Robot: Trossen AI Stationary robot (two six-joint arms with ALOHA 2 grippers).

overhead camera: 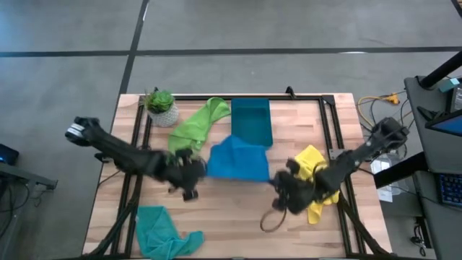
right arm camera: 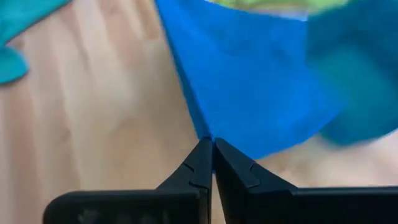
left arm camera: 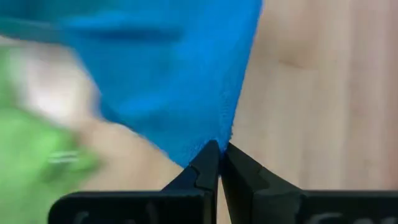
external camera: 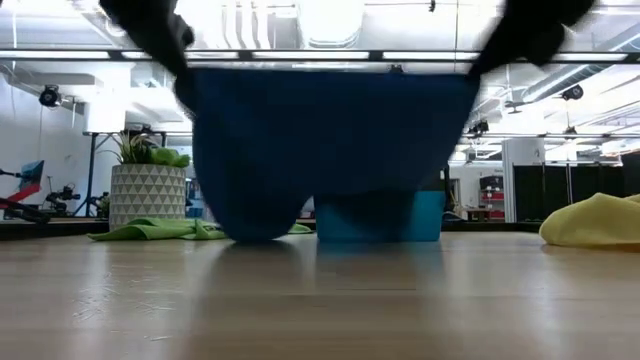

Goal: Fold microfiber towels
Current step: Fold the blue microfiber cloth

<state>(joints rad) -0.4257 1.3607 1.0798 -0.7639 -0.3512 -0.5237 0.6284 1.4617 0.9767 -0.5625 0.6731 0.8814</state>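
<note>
From above, the blue towel (overhead camera: 237, 160) hangs stretched near the middle of the wooden table (overhead camera: 224, 217), pinched at one corner by the left gripper (overhead camera: 196, 171) and at the opposite corner by the right gripper (overhead camera: 278, 180), both clamped tight on the cloth. The lime green towel (overhead camera: 196, 124) lies at about eleven o'clock from the blue one, reaching toward a small potted plant (overhead camera: 160, 105); the teal-blue bin (overhead camera: 251, 120) sits just beyond the blue towel at twelve o'clock; the yellow towel (overhead camera: 315, 180) is bunched at three o'clock under the right arm, and the teal towel (overhead camera: 162, 230) lies crumpled at seven o'clock near the table's front edge. From table height, the blue towel (external camera: 330, 145) hangs like a curtain between the two arms, its lower edge sagging to meet the tabletop on one side, with the bin (external camera: 385, 215) behind it, the green towel (external camera: 160, 230) and plant pot (external camera: 147, 195) at nine o'clock and the yellow towel (external camera: 595, 222) at three o'clock. Past the left wrist, the closed fingers (left arm camera: 205, 171) grip the corner of the blue towel (left arm camera: 168, 74), green cloth (left arm camera: 31, 149) blurred beside it. Past the right wrist, the closed fingers (right arm camera: 199, 165) nip the other blue corner (right arm camera: 249, 81), a scrap of teal towel (right arm camera: 15, 37) lying off on the wood
</note>
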